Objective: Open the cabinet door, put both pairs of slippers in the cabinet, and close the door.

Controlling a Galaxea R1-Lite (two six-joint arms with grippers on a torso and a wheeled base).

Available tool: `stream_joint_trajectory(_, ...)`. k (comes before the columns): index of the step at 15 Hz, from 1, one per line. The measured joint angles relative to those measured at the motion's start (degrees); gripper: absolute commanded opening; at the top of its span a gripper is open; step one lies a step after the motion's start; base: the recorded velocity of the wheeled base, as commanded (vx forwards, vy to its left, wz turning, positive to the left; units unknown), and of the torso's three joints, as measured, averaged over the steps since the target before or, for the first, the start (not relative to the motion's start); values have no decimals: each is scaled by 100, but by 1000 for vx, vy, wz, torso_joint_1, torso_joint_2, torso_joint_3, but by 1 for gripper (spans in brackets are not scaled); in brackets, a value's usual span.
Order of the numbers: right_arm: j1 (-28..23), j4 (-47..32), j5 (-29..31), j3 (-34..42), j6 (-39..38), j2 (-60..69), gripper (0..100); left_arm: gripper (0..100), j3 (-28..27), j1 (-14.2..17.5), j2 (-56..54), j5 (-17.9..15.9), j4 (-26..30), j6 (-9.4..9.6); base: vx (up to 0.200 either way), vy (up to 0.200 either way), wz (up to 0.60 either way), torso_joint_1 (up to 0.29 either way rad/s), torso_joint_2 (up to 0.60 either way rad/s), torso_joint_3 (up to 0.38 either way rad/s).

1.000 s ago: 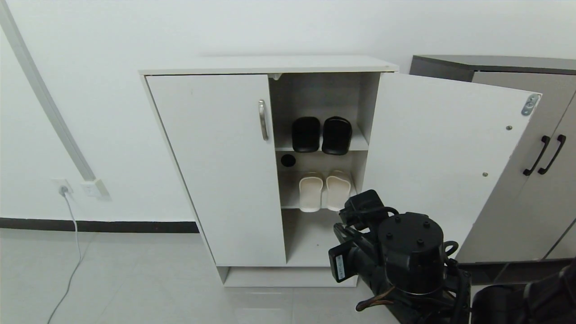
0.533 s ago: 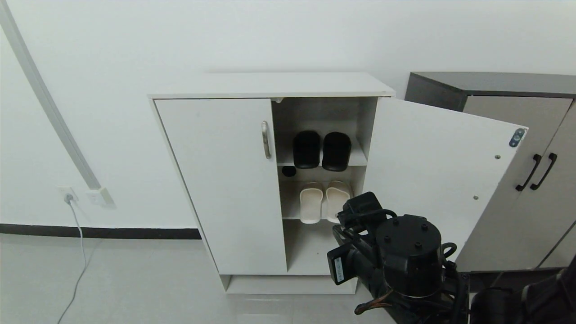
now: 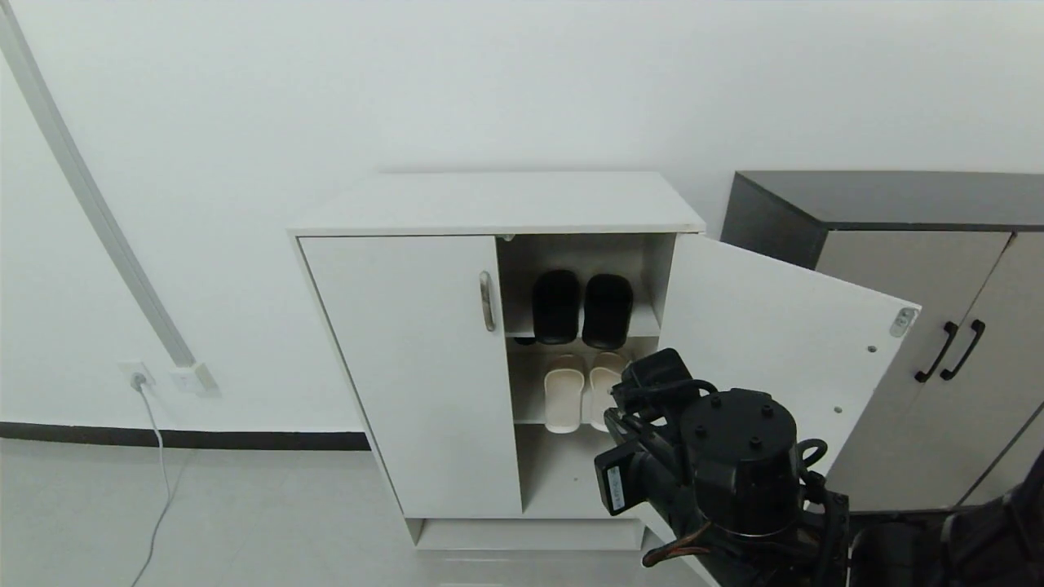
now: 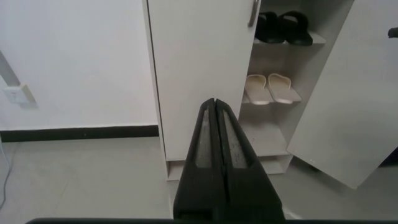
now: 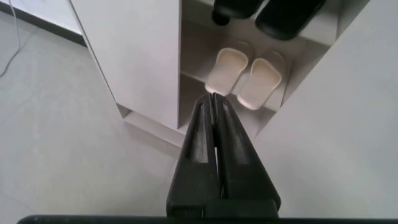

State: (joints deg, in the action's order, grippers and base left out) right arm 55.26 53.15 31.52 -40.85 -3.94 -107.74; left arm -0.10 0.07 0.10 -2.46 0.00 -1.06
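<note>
white cabinet (image 3: 506,204): right door (image 3: 767,350) open | black slippers (image 3: 556,306): upper shelf (image 3: 646,331) | cream slippers (image 3: 564,395): middle shelf (image 3: 530,421), seemingly toes inward

head above, wrists nearer, all facing cabinet (image 3: 497,204)

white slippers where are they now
In the head view, the white slippers sit on the middle shelf of the cabinet, right half, just below the black slippers and beside the open door.
</note>
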Motion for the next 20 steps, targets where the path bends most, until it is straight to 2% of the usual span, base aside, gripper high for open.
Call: stream_joint_trajectory(20,-44,6,4,69,-9,-66,0,0,0,2,0,1,0,-24,0,0,0,219,-531,-312)
